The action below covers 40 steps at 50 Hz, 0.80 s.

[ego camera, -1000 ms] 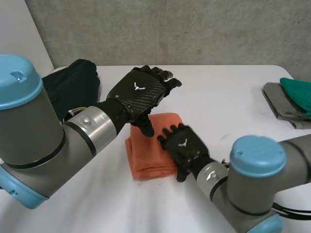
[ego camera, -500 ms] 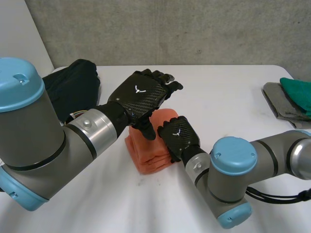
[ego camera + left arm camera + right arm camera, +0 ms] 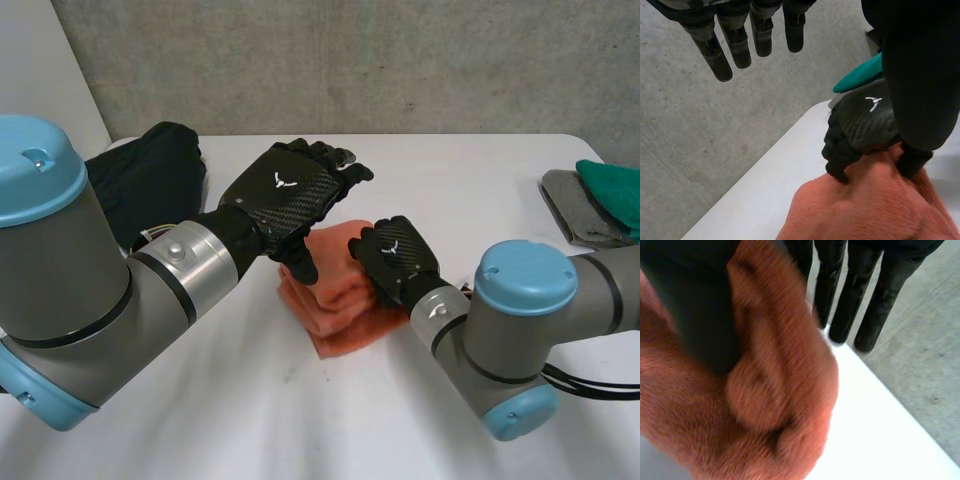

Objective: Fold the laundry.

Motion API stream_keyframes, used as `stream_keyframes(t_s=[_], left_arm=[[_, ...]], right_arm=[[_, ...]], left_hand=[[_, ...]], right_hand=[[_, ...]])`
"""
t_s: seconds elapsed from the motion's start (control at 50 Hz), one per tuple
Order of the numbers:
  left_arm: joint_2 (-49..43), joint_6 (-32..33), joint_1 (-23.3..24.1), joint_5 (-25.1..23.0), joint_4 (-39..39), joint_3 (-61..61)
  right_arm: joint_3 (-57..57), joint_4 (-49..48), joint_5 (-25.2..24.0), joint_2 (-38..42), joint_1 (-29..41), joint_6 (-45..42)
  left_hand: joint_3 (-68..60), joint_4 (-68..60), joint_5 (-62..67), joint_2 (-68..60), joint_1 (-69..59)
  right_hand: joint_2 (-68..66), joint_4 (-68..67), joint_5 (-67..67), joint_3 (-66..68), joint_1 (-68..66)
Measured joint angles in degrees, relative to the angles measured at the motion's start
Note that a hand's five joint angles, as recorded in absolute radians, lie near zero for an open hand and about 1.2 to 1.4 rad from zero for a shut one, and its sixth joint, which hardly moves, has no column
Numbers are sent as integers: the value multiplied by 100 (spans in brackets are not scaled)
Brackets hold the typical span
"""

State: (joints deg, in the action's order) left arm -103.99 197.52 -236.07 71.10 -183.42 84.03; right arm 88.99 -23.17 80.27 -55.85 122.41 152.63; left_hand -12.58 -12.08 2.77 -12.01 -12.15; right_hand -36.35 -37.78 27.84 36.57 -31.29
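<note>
Clutching the orange towel point(image 3: 345, 300) — right hand point(image 3: 398, 260), fingers curled in left wrist view, left hand point(image 3: 285, 195) relaxed

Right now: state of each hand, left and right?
Left hand: open, holding nothing.
Right hand: shut on the towel.

left robot hand point(image 3: 290, 190) hovers palm-down over mid-counter point(image 3: 450, 190), fingers point(image 3: 715, 55) straight and slightly spread, thumb point(image 3: 920, 75) hanging down. left arm point(image 3: 120, 300) reaches in from the near left corner. right robot hand point(image 3: 395, 255) is just beside it, knuckles up, fingers curled over the cloth point(image 3: 340, 300) edge, with its own thumb pinching the cloth. right arm point(image 3: 520, 320) is bent in from the near right edge.
</note>
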Motion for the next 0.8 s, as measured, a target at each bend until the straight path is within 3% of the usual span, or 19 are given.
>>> stream_keyframes(t_s=[0.02,0.06,0.28,0.58,0.8], left_arm=[[0,0,0,0,0,0],[0,-1,-1,0,0,0],[-7,0,-1,0,-1,6],[-30,-2,-8,-3,-8,9],[-34,5,-12,-9,-18,8]], right_arm=[[15,40,-42,-11,-14,-11],[72,233,-248,-41,-61,-61],[140,502,-589,28,-69,-209],[-125,428,-479,474,-67,-652],[-562,421,-459,719,-60,-615]], left_hand=[[0,0,0,0,0],[0,0,0,0,0],[0,0,0,0,0],[0,0,0,0,0],[0,0,0,0,0]], right_hand=[[0,0,0,0,0],[1088,1197,-1229,-1103,893],[1696,2019,-2105,-1955,1596],[1865,1957,-1897,-1802,1522],[857,993,-1501,-875,723]])
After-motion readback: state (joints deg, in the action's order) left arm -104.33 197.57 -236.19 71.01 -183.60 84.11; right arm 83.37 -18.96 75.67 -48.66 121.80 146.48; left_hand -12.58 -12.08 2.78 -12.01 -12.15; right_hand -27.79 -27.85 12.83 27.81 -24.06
